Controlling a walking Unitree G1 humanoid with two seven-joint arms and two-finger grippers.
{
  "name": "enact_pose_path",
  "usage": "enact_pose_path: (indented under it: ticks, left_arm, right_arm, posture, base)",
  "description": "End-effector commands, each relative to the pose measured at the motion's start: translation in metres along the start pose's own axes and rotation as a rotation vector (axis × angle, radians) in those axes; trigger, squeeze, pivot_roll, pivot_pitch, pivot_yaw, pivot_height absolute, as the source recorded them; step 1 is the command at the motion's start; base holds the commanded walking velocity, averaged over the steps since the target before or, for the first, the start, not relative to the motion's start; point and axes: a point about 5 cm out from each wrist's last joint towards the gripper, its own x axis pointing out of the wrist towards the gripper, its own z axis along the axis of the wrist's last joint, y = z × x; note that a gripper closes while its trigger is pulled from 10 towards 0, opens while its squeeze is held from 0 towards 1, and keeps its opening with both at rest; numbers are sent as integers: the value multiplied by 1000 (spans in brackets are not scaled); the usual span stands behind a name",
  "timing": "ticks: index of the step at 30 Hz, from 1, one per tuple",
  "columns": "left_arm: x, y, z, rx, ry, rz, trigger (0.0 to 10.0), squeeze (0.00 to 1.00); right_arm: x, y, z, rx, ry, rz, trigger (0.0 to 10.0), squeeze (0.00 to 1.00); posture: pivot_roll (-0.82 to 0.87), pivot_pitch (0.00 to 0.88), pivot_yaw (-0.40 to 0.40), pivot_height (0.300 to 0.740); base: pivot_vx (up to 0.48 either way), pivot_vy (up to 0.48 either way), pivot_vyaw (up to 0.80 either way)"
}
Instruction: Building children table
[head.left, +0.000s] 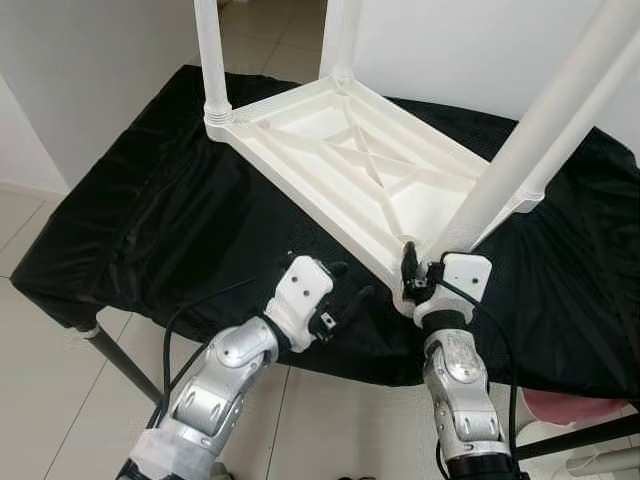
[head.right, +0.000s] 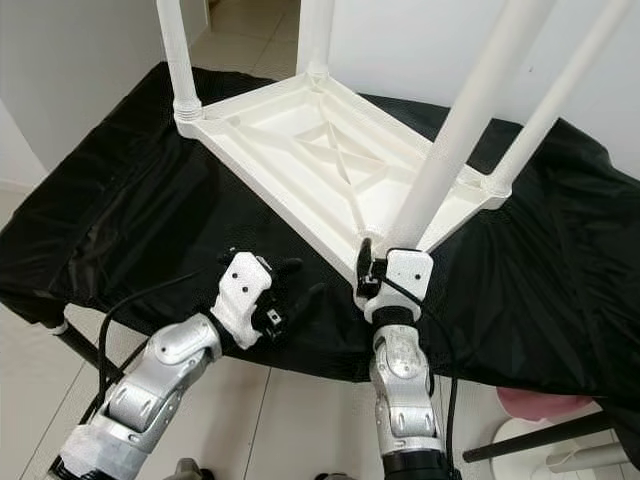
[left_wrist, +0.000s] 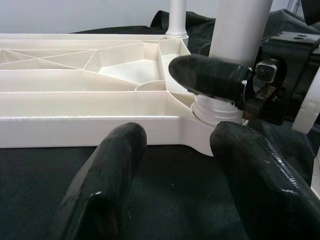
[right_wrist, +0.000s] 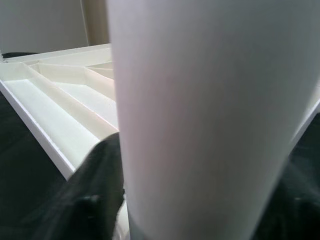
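Presently catalogued: one white plastic table top (head.left: 350, 170), lying upside down on a stand draped in black cloth (head.left: 150, 230), ribbed underside facing up. Four white legs (head.left: 520, 150) stood in its corner sockets, rising out of frame. Landmark for all positions: the nearest corner socket (left_wrist: 212, 107), at the edge of the table top closest to the robot. Right gripper (head.left: 412, 272) sat at that socket, its jaws closed round the base of the near leg (head.right: 460, 130), one black finger (right_wrist: 95, 195) pressed against the tube just above the collar. Left gripper (head.left: 345, 300) hovered just beside the same corner, above the cloth, jaws spread apart and holding nothing; its two fingers (left_wrist: 105, 185) pointed at the rim below the socket without touching it. Handling, by judgement: moulded hollow plastic, light and stiff, smooth enough to slip under a loose grip; the legs long, so leverage at the socket is considerable. Best hold appears low on the leg, close to the collar, with the rim steadied against twisting.
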Motion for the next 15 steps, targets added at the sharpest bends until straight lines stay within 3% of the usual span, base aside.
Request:
enact_pose_path:
  ticks: [1,7,12,13,14,15]
  left_arm:
    - [1,-4,0,5,0,-39,10000,0]
    - [0,-4,-1,11,4,-35,10000,0]
    - [0,-4,-1,16,1,-33,10000,0]
    - [-1,-3,-1,21,-4,-28,10000,0]
    - [-1,-3,-1,21,-4,-28,10000,0]
    - [-1,-3,-1,23,-8,-27,10000,0]
  right_arm:
    - [-2,-4,0,7,-3,-6,10000,1000]
    - [-5,-21,-1,-20,-11,80,10000,1000]
    - [-5,-25,-3,-24,-1,109,10000,1000]
    - [-3,-28,-5,-34,13,165,10000,639]
    - [-3,-28,-5,-34,13,165,10000,639]
    - [-1,-30,-6,-49,19,230,10000,0]
  posture:
    - [37,83,-85,740]
    - [35,74,-88,740]
    - [35,74,-85,740]
    - [33,71,-77,740]
    - [33,71,-77,740]
    - [33,70,-75,740]
  base:
    - [0,0,0]
    - [0,0,0]
    - [0,0,0]
    - [0,0,0]
    - [0,0,0]
    - [0,0,0]
